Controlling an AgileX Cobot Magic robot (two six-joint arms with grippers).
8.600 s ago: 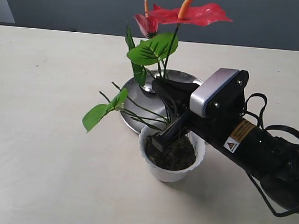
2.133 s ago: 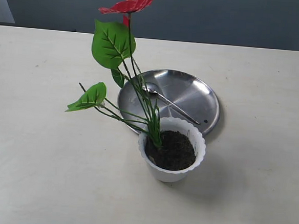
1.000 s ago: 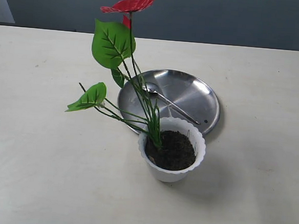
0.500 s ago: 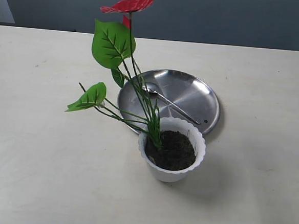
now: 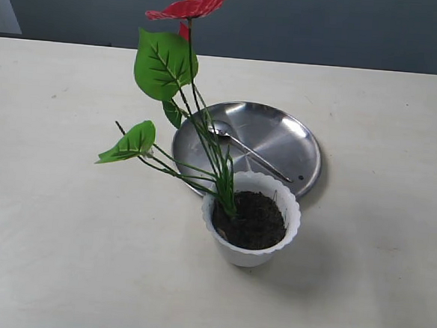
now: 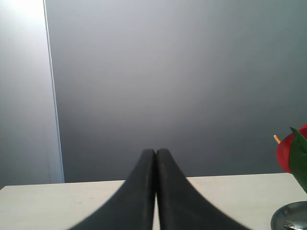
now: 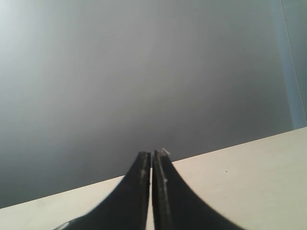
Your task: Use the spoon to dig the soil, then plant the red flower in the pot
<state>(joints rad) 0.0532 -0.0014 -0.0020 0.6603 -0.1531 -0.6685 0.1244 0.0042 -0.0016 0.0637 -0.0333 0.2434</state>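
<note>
Left fingers (image 6: pixel 155 152): pressed together, holding nothing, raised clear of the counter (image 5: pixel 47 257).
Right fingers (image 7: pixel 151 154): closed tip to tip, empty; pale specks on one tip.
Red flower (image 5: pixel 192 6): base of stems in the soil (image 5: pixel 253 220), leaning away from the pot (image 5: pixel 248 250); far from both sets of fingers.
Spoon (image 5: pixel 246 149): lying on the steel plate (image 5: pixel 298 151), just behind the pot.
Change: right arm over the pot 8.6 s ago is gone from the exterior view; flower unmoved for the last two seconds.
</note>
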